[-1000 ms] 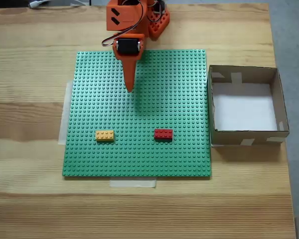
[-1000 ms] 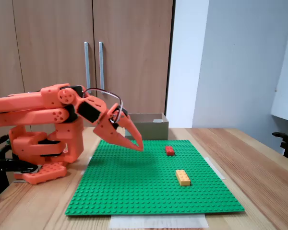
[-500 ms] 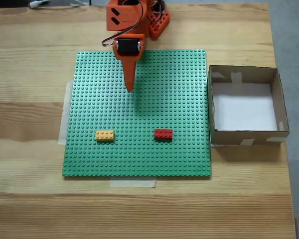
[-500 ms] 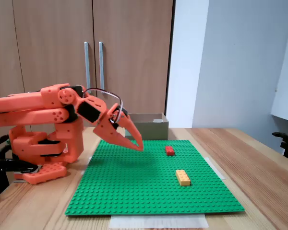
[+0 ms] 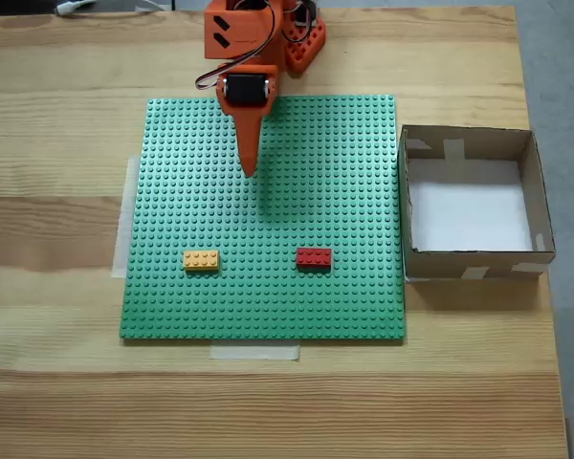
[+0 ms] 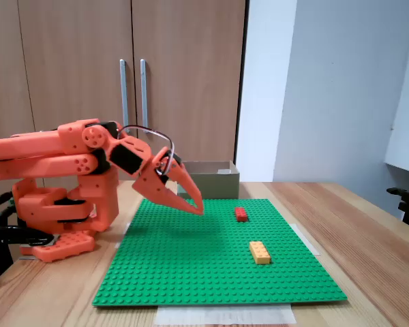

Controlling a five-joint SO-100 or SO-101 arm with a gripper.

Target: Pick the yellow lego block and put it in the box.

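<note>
The yellow lego block lies flat on the green baseplate, toward its front left in the top-down fixed view. The brown cardboard box with a white floor stands empty just off the plate's right edge. My orange gripper hangs over the plate's back part, shut and empty, fingers together and pointing down at the plate. It is well short of the block.
A red brick sits on the plate to the right of the yellow one in the top-down fixed view. The arm's orange base stands at the table's back edge. Pale tape strips hold the plate to the wooden table.
</note>
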